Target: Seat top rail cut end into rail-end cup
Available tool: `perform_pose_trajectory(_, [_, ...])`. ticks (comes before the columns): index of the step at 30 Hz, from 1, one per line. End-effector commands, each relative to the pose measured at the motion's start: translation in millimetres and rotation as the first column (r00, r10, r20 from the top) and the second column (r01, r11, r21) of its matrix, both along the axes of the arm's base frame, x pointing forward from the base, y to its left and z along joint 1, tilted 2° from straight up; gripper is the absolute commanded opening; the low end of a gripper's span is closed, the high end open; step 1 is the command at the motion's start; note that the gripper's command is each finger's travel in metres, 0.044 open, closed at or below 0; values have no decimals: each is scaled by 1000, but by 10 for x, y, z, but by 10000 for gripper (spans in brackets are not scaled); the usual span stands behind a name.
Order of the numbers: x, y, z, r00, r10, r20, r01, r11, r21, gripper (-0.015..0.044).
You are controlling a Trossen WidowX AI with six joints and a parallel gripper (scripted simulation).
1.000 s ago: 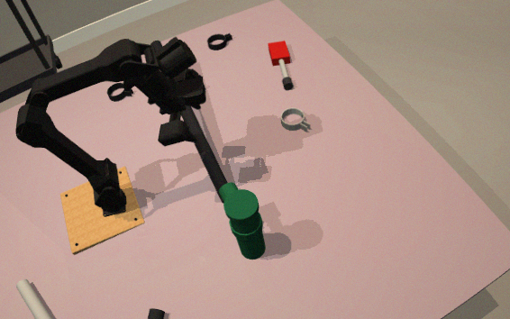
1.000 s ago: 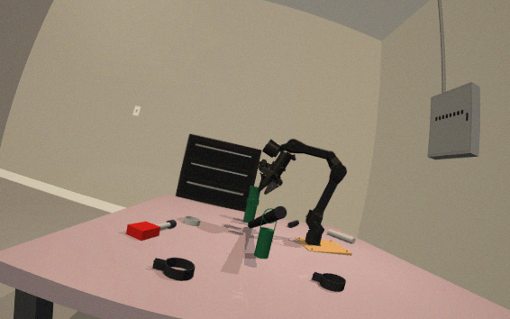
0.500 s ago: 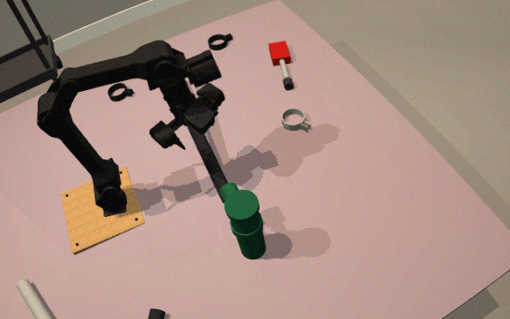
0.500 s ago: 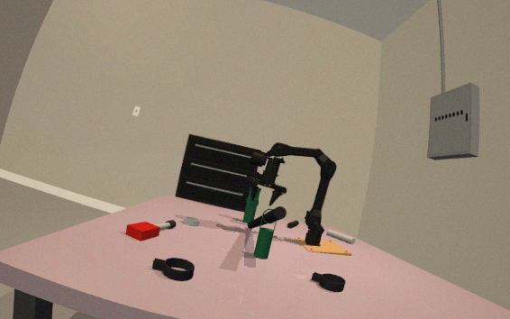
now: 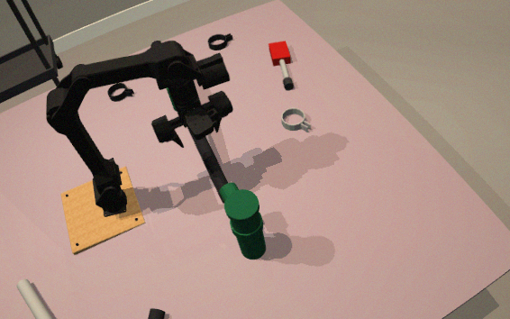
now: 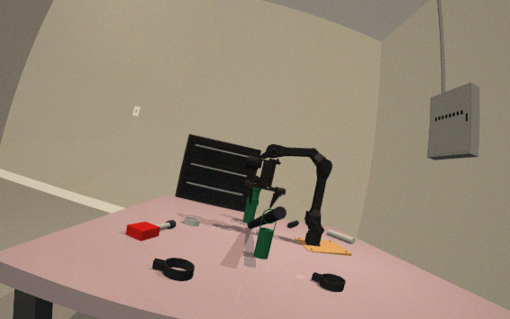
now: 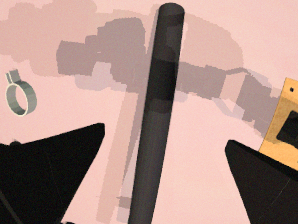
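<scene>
1. The black rail [image 5: 211,162] [image 6: 260,220] [image 7: 161,95] goes through the loop cap [image 6: 268,209]. In the top view, its cut end is near the green cup [image 5: 229,191] on the big post [image 5: 252,243] [image 6: 250,212]. I cannot tell how big the gap is.
2. The claw [image 5: 199,138] [image 6: 260,205] [image 7: 166,137] is wide and holds nothing. It is above the rail, one finger to each side.
3. The rail looks stiff and fairly light. Its round, smooth side might slip or roll.
4. I would grab it across the middle, between loop and cup, with the fingers square to it.
5. Next, go down, squeeze firmly, line up the end and push it gently along its length.
6. A crooked push could knock the post or slide the band down.
</scene>
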State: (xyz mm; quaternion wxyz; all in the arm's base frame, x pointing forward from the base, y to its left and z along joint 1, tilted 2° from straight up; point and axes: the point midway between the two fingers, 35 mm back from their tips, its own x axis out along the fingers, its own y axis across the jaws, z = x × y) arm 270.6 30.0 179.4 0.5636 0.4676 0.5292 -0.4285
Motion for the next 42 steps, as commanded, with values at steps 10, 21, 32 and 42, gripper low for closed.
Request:
perform_pose_trajectory(10, [11,-3,-395,1000,-10,-8,10,1000,-4,440])
perform_pose_trajectory(21, [26,-1,-531,1000,-10,-8,10,1000,-4,440])
perform_pose_trajectory(32, [46,2,-710,1000,-10,-8,10,1000,-4,440])
perform_pose_trajectory(42, [54,2,-872,1000,-10,-8,10,1000,-4,440])
